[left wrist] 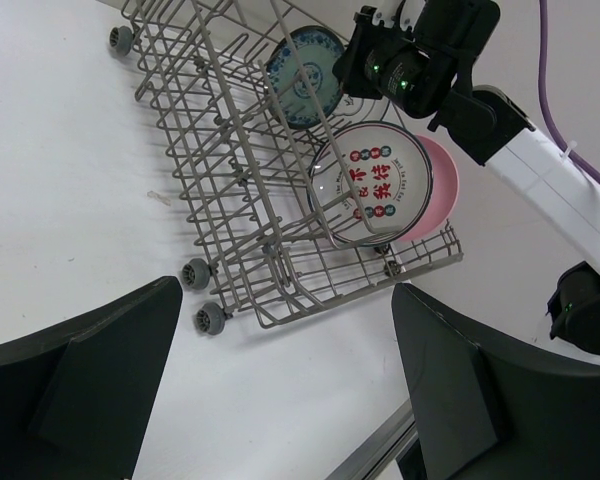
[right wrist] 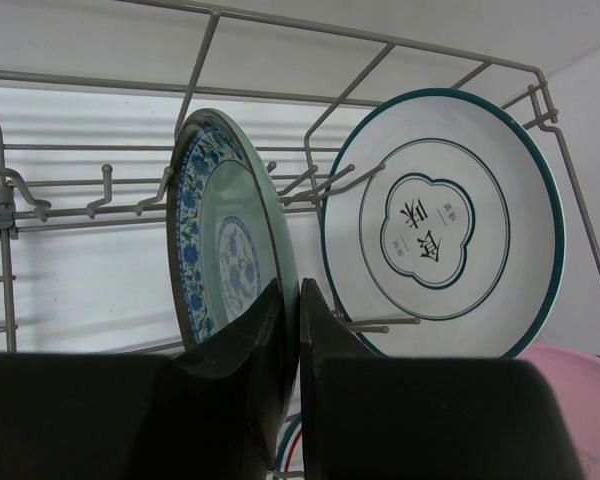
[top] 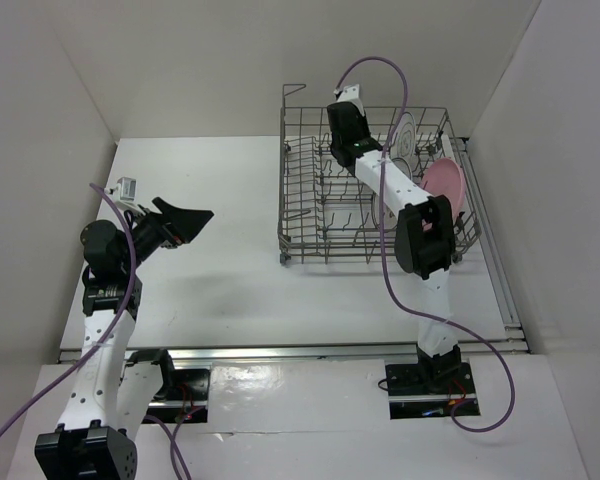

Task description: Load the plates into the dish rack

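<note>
The grey wire dish rack (top: 310, 215) stands at the back right. My right gripper (right wrist: 298, 300) is inside it, shut on the rim of the teal-green patterned plate (right wrist: 220, 240), which stands upright between tines. Beside it stands the white plate with dark rim (right wrist: 440, 220). The pink plate (top: 446, 185) and the white plate with red pattern (left wrist: 372, 185) stand further along the rack. My left gripper (top: 195, 222) is open and empty, raised over the table to the left of the rack.
The rack (left wrist: 210, 150) has small wheels (left wrist: 196, 272) at its near corner. White walls close in the table on the left, back and right. A metal rail (top: 280, 352) runs along the near edge.
</note>
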